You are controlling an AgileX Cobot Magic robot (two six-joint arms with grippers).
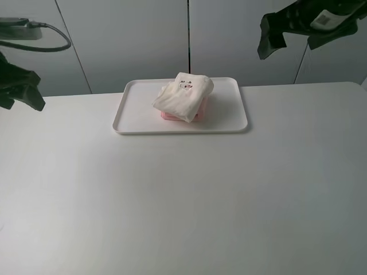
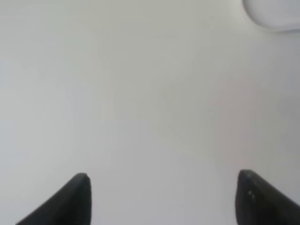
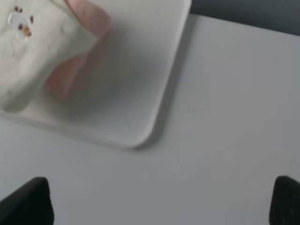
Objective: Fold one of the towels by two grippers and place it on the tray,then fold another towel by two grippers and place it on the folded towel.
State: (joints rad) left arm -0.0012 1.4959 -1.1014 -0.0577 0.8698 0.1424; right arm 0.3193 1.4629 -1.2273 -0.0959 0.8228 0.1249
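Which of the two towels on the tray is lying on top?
The cream-white towel, the one with a small dark printed mark, lies on top. The pale pink towel sits underneath it, only its edges peeking out on the white tray.

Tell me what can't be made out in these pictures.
- Pink towel: overhead view, mostly covered by the white towel; its fold is hidden.
- Mark on the white towel: too small overhead, blurred in the right wrist view.
- Tray: left wrist view, cut off by the frame edge.
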